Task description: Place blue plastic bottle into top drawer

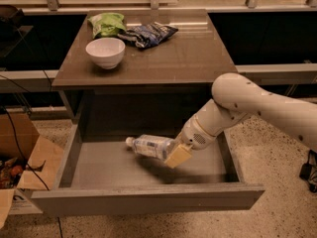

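Note:
The blue plastic bottle [150, 146] is a clear-whitish bottle with a white cap. It lies sideways, cap to the left, low over the grey floor of the open top drawer [143, 197]. My gripper [174, 152] comes in from the right on a white arm and is opening at the bottle's right end, its tan fingers [178, 155] around it. I cannot tell whether the bottle touches the drawer floor.
On the tabletop [188, 58] stand a white bowl [105, 52], a green bag [106, 24] and a dark blue snack bag [148, 33]. An open cardboard box [25, 162] sits on the floor left of the drawer.

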{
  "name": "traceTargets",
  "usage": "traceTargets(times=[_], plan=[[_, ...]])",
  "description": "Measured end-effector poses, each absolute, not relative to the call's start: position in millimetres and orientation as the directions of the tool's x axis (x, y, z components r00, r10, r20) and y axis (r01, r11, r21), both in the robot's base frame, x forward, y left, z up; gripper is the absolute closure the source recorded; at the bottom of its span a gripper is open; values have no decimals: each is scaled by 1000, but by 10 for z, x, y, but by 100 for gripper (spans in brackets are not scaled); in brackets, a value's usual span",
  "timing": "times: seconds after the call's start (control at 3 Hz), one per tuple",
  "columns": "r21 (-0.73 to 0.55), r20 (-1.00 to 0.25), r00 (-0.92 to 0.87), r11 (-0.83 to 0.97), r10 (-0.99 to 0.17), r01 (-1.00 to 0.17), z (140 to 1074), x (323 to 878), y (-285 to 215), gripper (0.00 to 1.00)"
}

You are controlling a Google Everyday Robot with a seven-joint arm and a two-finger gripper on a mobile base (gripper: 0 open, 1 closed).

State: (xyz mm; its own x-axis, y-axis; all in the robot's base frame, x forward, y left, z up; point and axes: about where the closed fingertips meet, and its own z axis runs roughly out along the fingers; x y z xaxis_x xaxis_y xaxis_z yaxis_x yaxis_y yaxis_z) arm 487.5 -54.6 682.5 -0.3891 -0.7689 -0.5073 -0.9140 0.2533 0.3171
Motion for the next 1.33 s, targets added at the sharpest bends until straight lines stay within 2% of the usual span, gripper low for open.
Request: traceTargets(times=[0.67,1.0,1.33], plan=[[320,-412,-450,337,-792,-886,6477,4968,-606,38],[320,-410,-451,338,-793,-885,6476,4962,-608,15],[320,-410,-451,338,-793,-885,6476,4962,-607,0]])
